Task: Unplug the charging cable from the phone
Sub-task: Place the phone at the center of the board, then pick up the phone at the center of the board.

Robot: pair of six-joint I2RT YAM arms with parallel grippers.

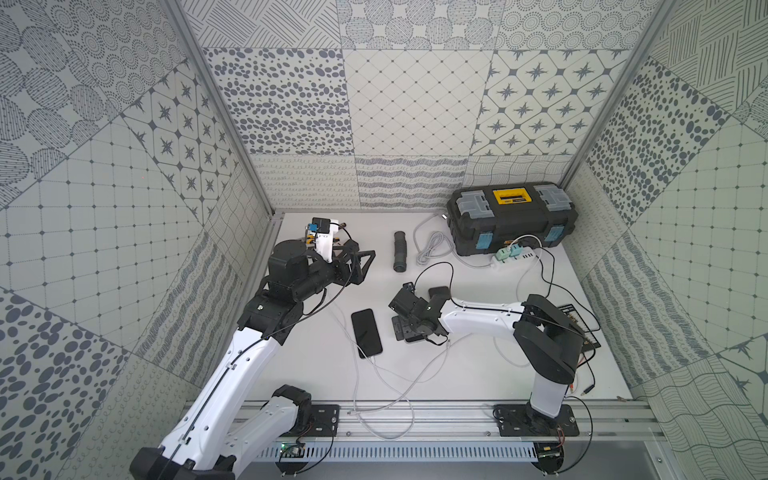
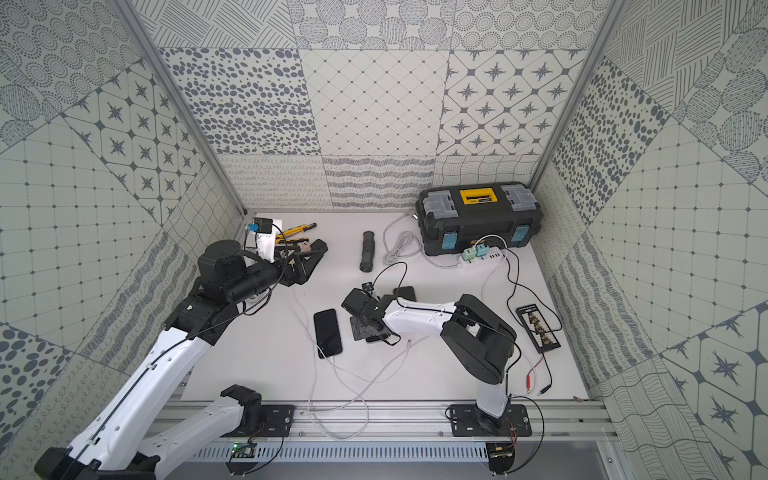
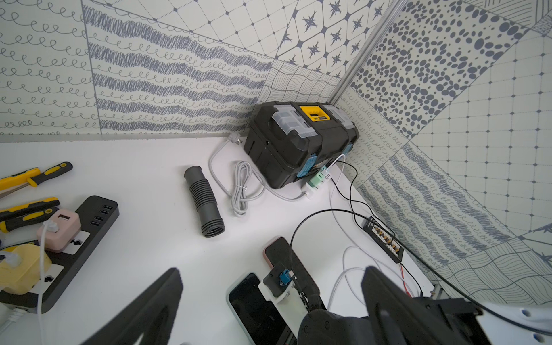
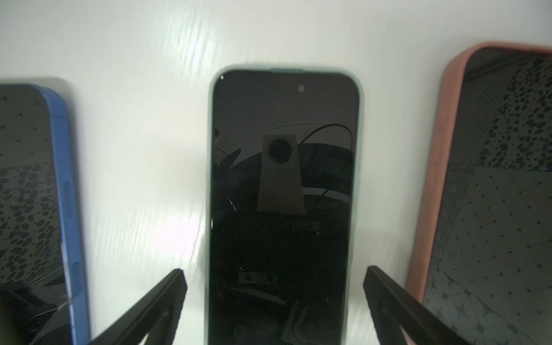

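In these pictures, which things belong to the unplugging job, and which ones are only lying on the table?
Belongs to the job: blue-cased phone, plugged in at its near end; its white charging cable; right gripper, jaws open astride the green-cased phone.
Only lying about: toolbox; ribbed hose; pink-cased phone; black power strip; yellow-handled tools.

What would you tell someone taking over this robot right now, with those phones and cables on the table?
Left gripper: open, empty, well away from the right one.
Right gripper: open, empty, above the middle phone, jaws wider than it, not touching.
Things: the neighbouring phone has a white cable plugged into its near end; a loose cable end lies near the right gripper.
Done: nothing certain; the middle phone's socket is hidden.
Left: probably steady that neighbouring phone and pull its cable out.
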